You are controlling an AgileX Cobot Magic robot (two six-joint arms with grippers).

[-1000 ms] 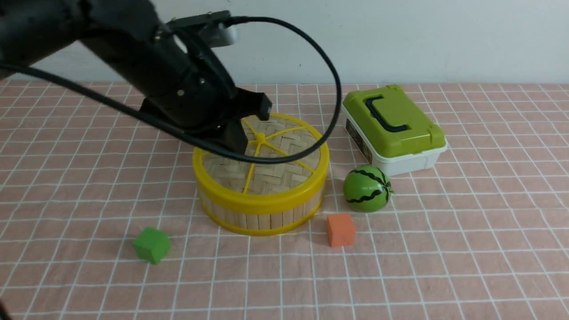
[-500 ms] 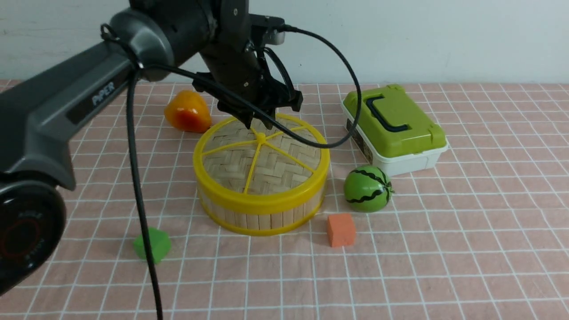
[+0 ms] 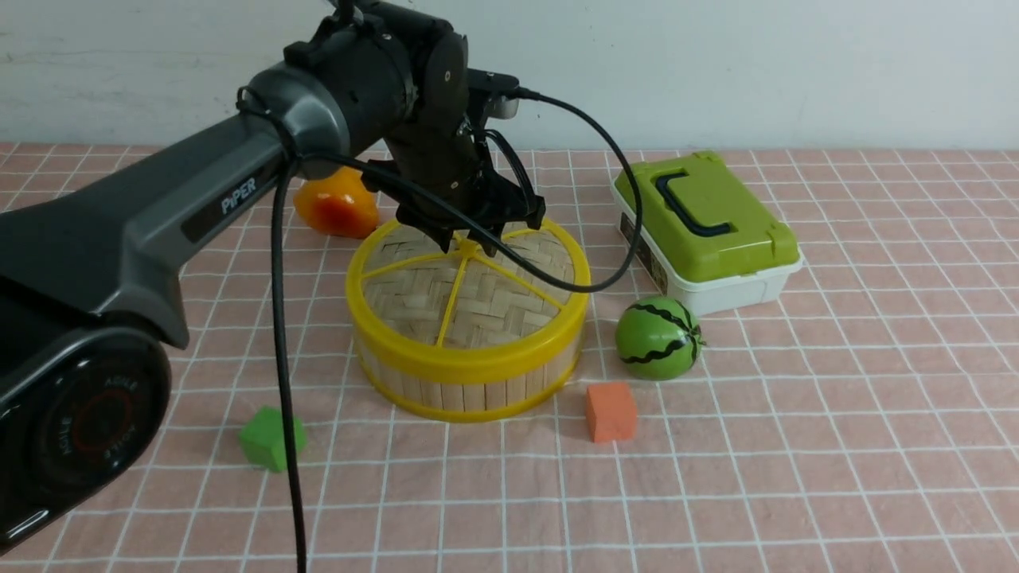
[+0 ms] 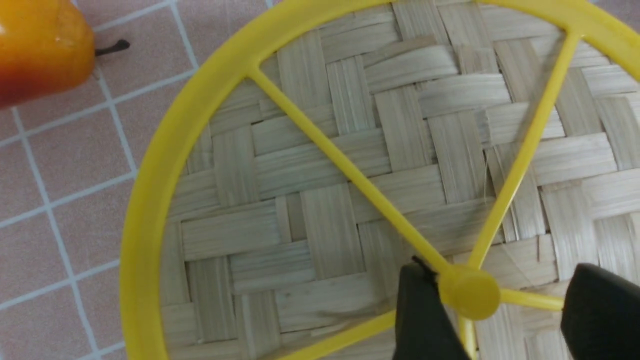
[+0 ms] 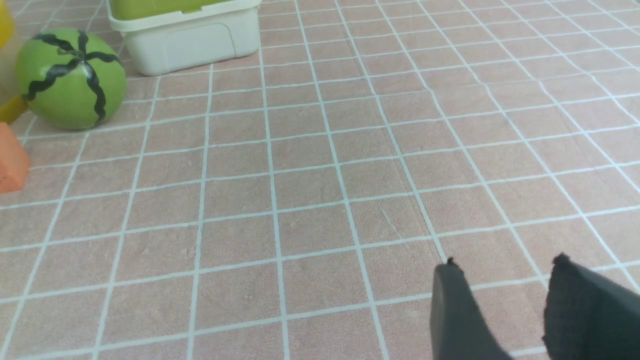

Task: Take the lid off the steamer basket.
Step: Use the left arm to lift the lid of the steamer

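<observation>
Step in hand: grasp approach. I have the left gripper (image 3: pixel 471 237) directly over the steamer basket (image 3: pixel 470 391), jaws open and straddling the centre knob (image 4: pixel 469 299) of the lid (image 3: pixel 478 298). One finger (image 4: pixel 422 315) touches or nearly touches the knob; the other stands apart. Nothing is held. The lid sits seated in the basket's top rim.

Next move, my est.: close on the knob, then lift straight up so the rim doesn't jam.

Right gripper (image 5: pixel 505 272): part open, empty, over the cloth (image 5: pixel 310 190), well apart from the basket.

Text: "PIPER" on the left arm (image 3: pixel 239 195). Sticker on the green-lidded box (image 3: pixel 704 231), basket-facing side, prob. printed but illegible.
</observation>
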